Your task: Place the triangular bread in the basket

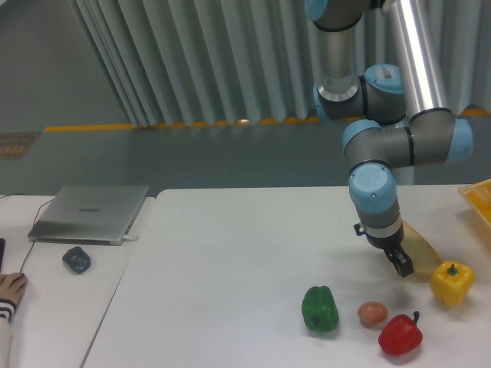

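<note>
Over at the right side of the white table [230, 253], the arm's dark two-finger gripper [402, 264] is down at the pale tan wedge of triangular bread [420, 249], which lies flat beside the yellow bell pepper [451, 282]. Its fingers have not closed on the slice. To my eye it should grip squarely, lift clear of the pepper, then carry right to the yellow latticed basket [479, 198] at the edge.

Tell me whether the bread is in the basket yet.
Out. The bread lies on the table by the gripper; the basket sits apart at the right edge.
</note>
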